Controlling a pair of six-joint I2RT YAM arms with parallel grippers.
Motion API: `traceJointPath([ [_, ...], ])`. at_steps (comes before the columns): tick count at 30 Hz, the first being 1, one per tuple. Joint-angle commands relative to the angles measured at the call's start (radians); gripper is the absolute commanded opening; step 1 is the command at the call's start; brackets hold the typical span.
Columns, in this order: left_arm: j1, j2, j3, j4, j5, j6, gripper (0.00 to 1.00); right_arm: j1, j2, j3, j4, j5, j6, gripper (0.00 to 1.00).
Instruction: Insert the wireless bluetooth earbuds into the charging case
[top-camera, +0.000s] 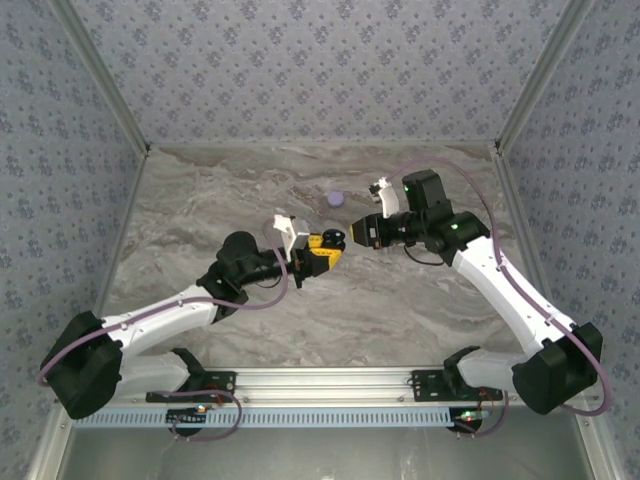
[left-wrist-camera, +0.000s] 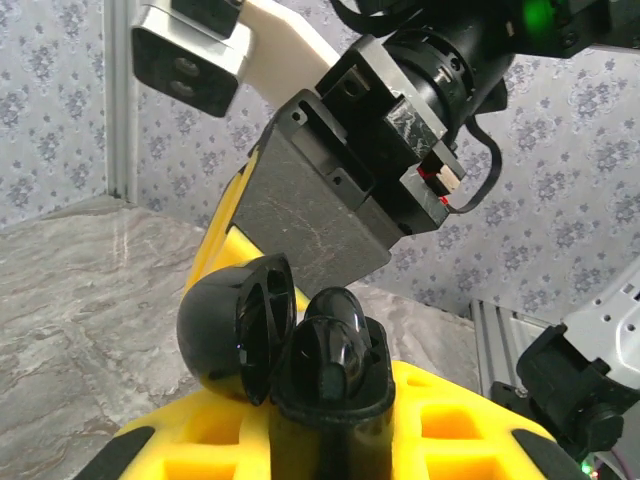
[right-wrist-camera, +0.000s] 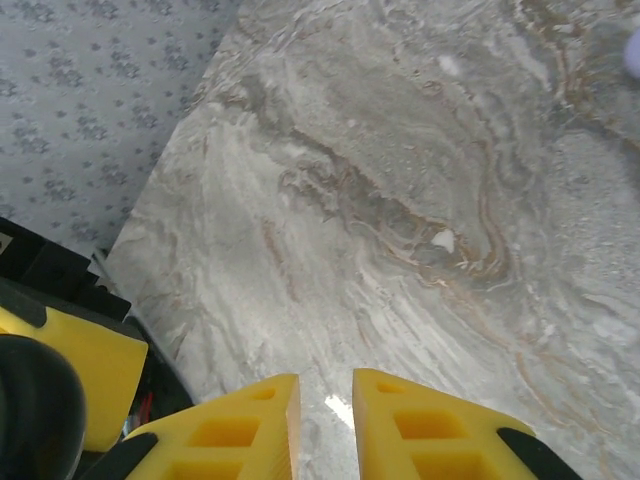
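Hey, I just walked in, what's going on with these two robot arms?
The left gripper is clamped on an open black earbud case, with what looks like a black earbud standing in it. The right gripper faces it from close by, its fingers nearly together with nothing visible between them. A small lavender piece lies on the table beyond them.
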Motion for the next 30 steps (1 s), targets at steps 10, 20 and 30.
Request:
traceJointPath([
  [10,-0.017,0.014,0.033,0.062,0.072,-0.007,0.06,-0.011,0.003,-0.036,0.107,-0.174,0.009,0.19],
  [20,-0.021,0.013,0.026,0.041,0.032,-0.012,0.06,-0.011,-0.027,-0.055,0.162,-0.278,0.015,0.19],
  [30,-0.021,0.025,0.019,0.020,-0.035,-0.021,0.06,-0.009,-0.062,-0.065,0.154,-0.297,-0.005,0.20],
])
